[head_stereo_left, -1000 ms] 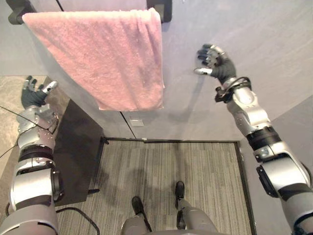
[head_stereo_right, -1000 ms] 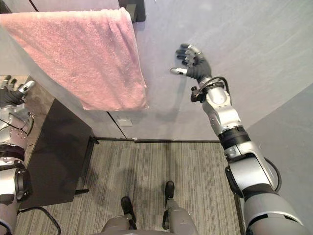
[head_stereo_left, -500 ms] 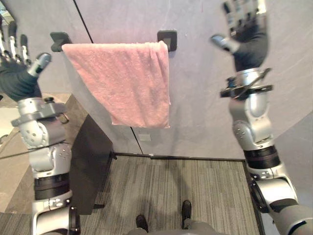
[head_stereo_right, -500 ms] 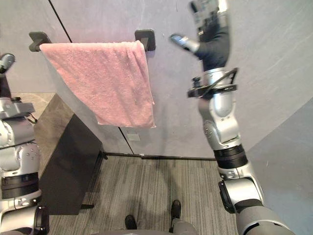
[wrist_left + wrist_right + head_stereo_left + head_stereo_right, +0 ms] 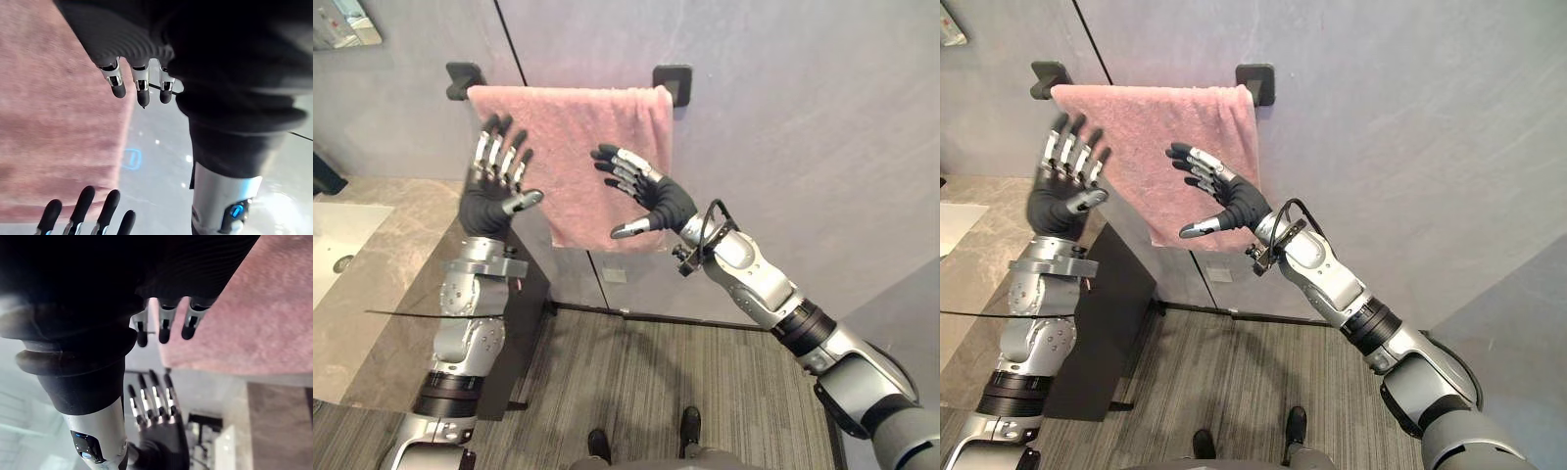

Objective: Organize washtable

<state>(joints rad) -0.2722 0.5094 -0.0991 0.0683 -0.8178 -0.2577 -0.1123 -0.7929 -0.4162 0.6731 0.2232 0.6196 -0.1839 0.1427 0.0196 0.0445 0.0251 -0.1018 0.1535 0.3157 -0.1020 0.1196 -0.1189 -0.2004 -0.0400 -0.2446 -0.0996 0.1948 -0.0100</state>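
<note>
A pink towel (image 5: 570,127) hangs over a rail between two dark wall brackets (image 5: 673,80). My left hand (image 5: 492,196) is raised in front of the towel's left edge, open, with its fingers straight and pointing up. My right hand (image 5: 651,199) is held before the towel's lower right part, open, with fingers spread toward the left. Neither hand holds the cloth. In the left wrist view my own fingers (image 5: 139,88) hang beside the towel (image 5: 54,122). The right wrist view shows its fingers (image 5: 164,328) in front of the towel (image 5: 239,318), with the left hand (image 5: 156,418) beyond.
The marble washtable top (image 5: 382,294) runs along the left, with a white sink (image 5: 337,240) set in it and a dark cabinet side (image 5: 527,294) below. A mirror corner (image 5: 342,22) shows at the upper left. Grey wall panels stand behind, striped carpet below.
The camera has shifted. Both hands came up and inward from being raised wide apart at the sides, and now face each other in front of the towel.
</note>
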